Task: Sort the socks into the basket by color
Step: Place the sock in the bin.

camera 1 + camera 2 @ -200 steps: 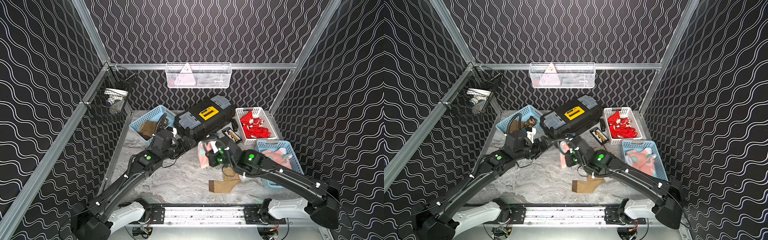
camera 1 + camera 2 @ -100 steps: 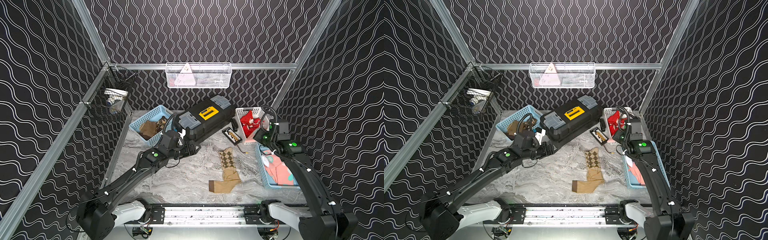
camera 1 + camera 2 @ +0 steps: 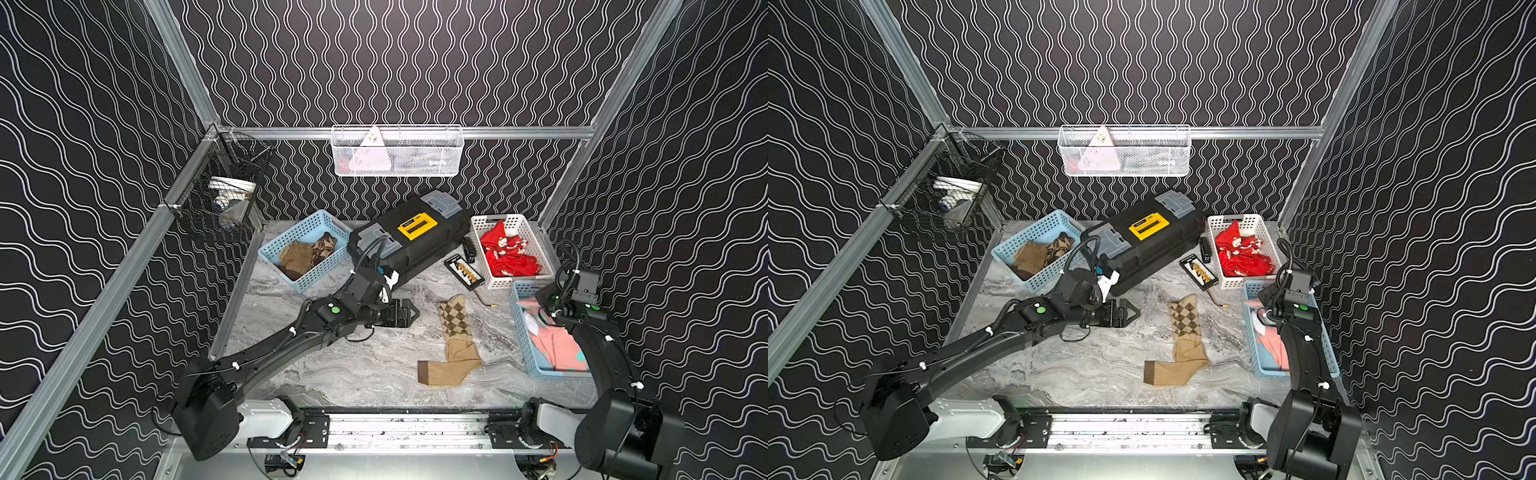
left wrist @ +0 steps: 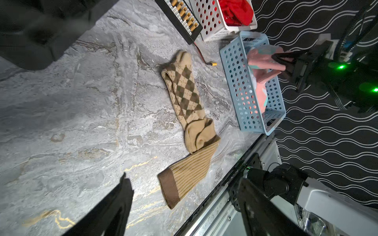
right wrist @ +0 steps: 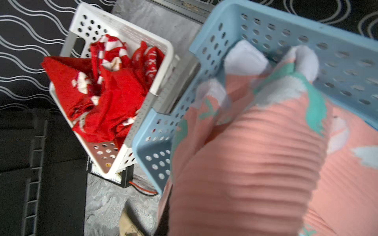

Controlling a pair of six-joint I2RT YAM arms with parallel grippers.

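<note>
In both top views the right arm is no longer reaching over the middle of the worktop [image 3: 357,374] with its load. It is now standing over the right blue basket [image 3: 521,332], with the right gripper [image 3: 540,309] above the basket's far end. Meanwhile the left arm is stretching out from beside the toolbox [image 3: 415,241]. The left gripper [image 3: 1131,312] is pointing at the argyle sock [image 3: 1185,328], which is lying flat on the worktop, near the gripper but apart from it.

In the left wrist view the left gripper [image 4: 183,176] is standing wide apart with nothing between its fingers, and the argyle sock [image 4: 187,92] is lying just ahead, cuff end nearest. Across the worktop, the right gripper [image 4: 279,61] is pinching the salmon-pink sock [image 4: 263,59] over the right blue basket [image 4: 235,71].

In the right wrist view the salmon-pink sock [image 5: 255,153] is filling the frame, blurred and draping down onto other pink socks inside the right blue basket [image 5: 266,26]. The red socks [image 5: 110,96] are sitting in the white basket [image 5: 86,24] alongside.

So the pink delivery is nearly finishing — only the letting-go seems to be left. The argyle sock looks like the last one loose on the worktop. By colour it is probably heading for the left blue basket [image 3: 307,226], where the tan-brown socks [image 3: 299,257] are lying.
</note>
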